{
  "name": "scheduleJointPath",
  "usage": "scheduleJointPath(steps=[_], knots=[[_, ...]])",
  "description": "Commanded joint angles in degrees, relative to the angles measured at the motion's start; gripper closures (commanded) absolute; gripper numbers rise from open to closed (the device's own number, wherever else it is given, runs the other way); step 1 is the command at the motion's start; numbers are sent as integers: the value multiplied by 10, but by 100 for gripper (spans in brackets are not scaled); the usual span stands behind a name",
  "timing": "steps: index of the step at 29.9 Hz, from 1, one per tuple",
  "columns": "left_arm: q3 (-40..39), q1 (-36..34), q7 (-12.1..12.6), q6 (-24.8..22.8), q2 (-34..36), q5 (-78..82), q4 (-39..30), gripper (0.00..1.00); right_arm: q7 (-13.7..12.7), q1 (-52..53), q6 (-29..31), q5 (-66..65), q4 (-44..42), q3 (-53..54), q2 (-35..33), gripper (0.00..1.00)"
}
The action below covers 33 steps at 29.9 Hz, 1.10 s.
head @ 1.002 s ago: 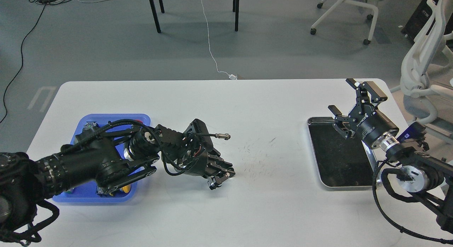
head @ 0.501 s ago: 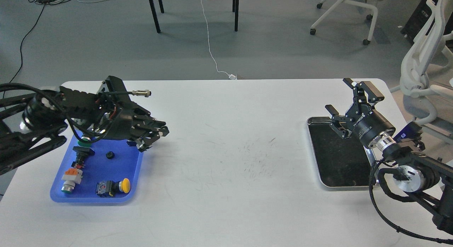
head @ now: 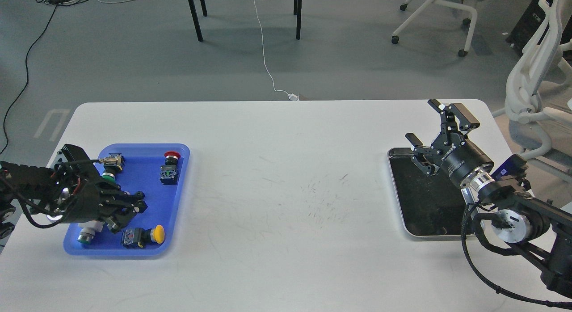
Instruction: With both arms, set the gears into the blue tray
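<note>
Judging by the task, you're after tiny, light, stiff gears, best pinched across the rim; left gripper [head: 129,211] over the blue tray [head: 178,187] is too dark to read, right gripper [head: 435,128] spread wide and empty.

On the table [head: 286,169] the blue tray [head: 183,153] lay at the left and a metal tray [head: 426,200] at the right, well apart. Push-button switches [head: 169,168] lay in the blue tray. The left gripper [head: 129,211] was over this tray; the right gripper [head: 440,133] was above the far end of the metal tray.
</note>
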Motion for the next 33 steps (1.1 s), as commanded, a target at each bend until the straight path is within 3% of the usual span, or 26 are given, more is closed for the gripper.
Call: scheduleJointPath(steps=[1,4,7,11,13,20,23,28,33], knots=[[1,0,0,1,-1,1,7,82,0,0,0,0,1,0,-2,4],[2,5,0,2,-1,2,23,81,0,-1,0,0,3,1,-2,4],[0,11,0,3,-1,1,23,71,0,0,0,0,4,1,-1,4],[-2,15,0,4,-1,-3,23,28,0,0,0,0,4,0,-1,4],[-4,16,0,13,-1,-5,23,16,0,0,0,0,4,1,-2,4],[-95,15,0,30,0,-87,10,8,0,6,-1,0,3,1,-3,4],[-149,15,0,30,-8,-218,-10,2,0,8,-1,0,3,1,-3,4],[-168,23,0,44,-56,-512,-43,2,0,8,-5,1,2,2,0,3],[-229,92,0,81,-130,-716,-47,2,0,7,-6,1,2,10,3,1]])
